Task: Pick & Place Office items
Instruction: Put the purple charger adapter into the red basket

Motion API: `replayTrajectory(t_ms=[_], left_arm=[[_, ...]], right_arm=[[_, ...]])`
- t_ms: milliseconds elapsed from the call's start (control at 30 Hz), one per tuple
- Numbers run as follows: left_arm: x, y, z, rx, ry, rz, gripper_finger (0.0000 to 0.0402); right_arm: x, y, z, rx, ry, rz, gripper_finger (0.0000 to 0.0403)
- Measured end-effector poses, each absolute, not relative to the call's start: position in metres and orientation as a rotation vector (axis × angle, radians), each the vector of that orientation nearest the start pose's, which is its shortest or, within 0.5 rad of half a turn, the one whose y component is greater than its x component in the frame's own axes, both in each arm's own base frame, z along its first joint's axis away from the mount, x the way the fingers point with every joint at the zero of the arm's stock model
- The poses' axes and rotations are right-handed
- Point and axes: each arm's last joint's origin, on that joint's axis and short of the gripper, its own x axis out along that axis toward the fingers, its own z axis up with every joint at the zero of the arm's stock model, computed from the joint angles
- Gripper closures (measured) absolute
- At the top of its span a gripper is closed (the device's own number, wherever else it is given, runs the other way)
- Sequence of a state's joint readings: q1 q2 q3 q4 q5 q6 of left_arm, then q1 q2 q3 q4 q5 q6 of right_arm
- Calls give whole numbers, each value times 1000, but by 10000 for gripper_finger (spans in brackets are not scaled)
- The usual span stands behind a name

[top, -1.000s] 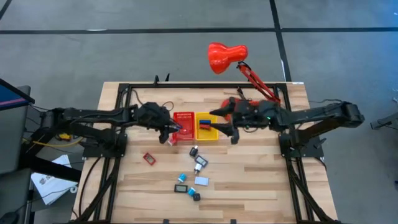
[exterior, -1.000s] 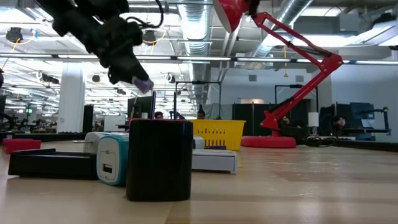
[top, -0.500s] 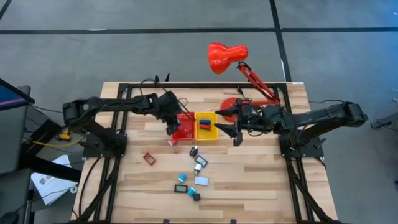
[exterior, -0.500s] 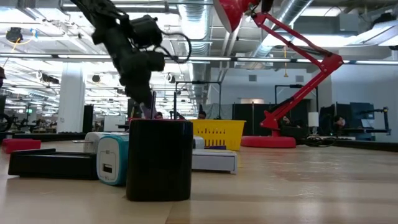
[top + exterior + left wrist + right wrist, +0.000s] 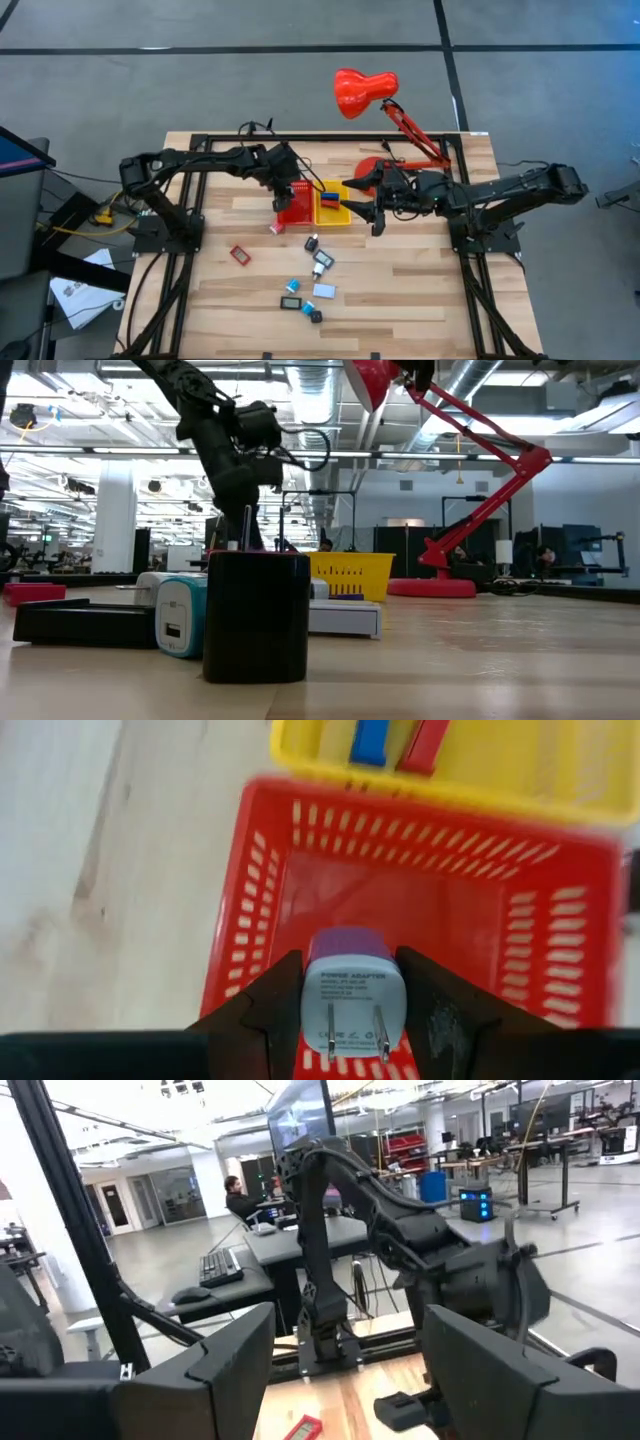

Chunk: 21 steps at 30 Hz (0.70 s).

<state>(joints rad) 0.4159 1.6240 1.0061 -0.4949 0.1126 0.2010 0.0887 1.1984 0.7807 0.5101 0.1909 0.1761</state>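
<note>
My left gripper [image 5: 283, 196] hangs over the red bin [image 5: 298, 205], shut on a white power adapter with a purple end [image 5: 348, 1000]. Beside it stands the yellow bin [image 5: 333, 204] with a blue piece [image 5: 370, 740] and a red piece [image 5: 425, 745] inside. My right gripper [image 5: 366, 202] is open and level just right of the yellow bin, with nothing between its fingers [image 5: 230, 1355]. More office items lie on the near half of the table: a red piece [image 5: 239, 254], and small black, white and blue pieces [image 5: 318, 262]. My left gripper pinches the adapter's two opposite side faces [image 5: 312, 1005] between its two fingers. The fingers come slanting down from the table's left. The adapter's prongs [image 5: 332, 1020] face back toward the wrist, and it hangs clear above the red bin's floor [image 5: 420, 905].
A big red desk lamp [image 5: 365, 90] stands at the far right with its base [image 5: 372, 165] behind my right gripper. In the low view a black block [image 5: 256, 615] and a light-blue charger [image 5: 180, 615] stand close to the camera. Bare wood lies at the near left and right.
My left gripper has swung toward the table's far and right side and sunk, tipping more steeply downward, from beside the red bin's near left corner to above the bin. It has kept the adapter pinched throughout.
</note>
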Motion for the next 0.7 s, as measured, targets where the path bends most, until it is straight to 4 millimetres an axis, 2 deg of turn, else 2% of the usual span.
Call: replayTrajectory(t_ms=[367, 700], left_arm=[[292, 128, 172, -36, 1134, 168, 264], [294, 130, 160, -49, 1174, 163, 263]], right_arm=[[268, 17, 314, 188, -100, -101, 154], [268, 15, 313, 186, -90, -109, 154]])
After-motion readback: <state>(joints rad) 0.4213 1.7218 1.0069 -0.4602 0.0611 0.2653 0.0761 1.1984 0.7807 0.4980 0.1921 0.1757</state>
